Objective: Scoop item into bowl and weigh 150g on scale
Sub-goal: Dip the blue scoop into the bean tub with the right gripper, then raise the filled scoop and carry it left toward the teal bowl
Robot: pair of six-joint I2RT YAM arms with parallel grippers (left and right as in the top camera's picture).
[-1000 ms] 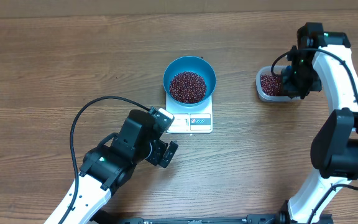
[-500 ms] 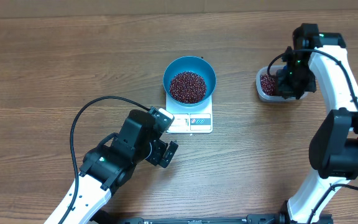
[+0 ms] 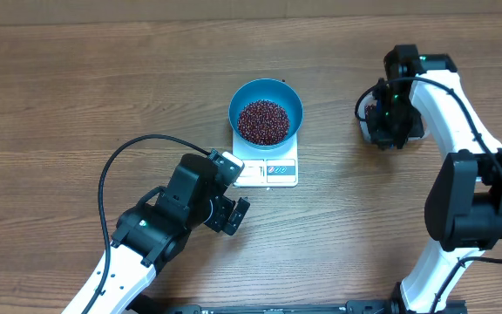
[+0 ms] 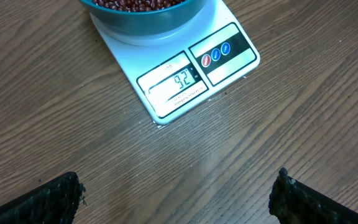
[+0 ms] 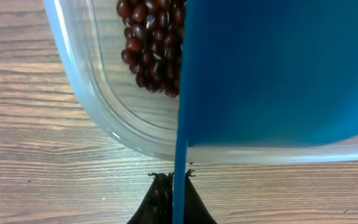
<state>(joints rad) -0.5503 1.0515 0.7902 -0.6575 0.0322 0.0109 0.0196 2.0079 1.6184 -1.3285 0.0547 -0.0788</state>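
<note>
Evidently another scoopful is being fetched: the scoop point(image 5: 272, 62) is clenched by the right gripper point(image 5: 175, 199) at the tub point(image 5: 86, 93) of beans point(image 5: 148, 43). The bowl point(image 3: 295, 100) sits on the scale point(image 3: 268, 172), shown at 92; the left gripper point(image 4: 176, 186) is released. More beans must be carried over.

**Bright, even light; sharp frames; one view crowded by a close object**

Overhead: flat, diffuse light from above. The scale point(image 3: 266, 167) reads clean white, not blown out, with only faint soft shadow on the table point(image 3: 77, 96) around it. The bowl point(image 3: 266, 113) on the scale shows no hard glare.

Left wrist view: scale display sharp and readable, thin shadow under the scale's front edge.

Right wrist view: scoop point(image 5: 278, 68) too near, flat blue, no detail. The tub point(image 5: 98, 93) rim has small white glints. Beans point(image 5: 151, 56) fairly sharp.
</note>
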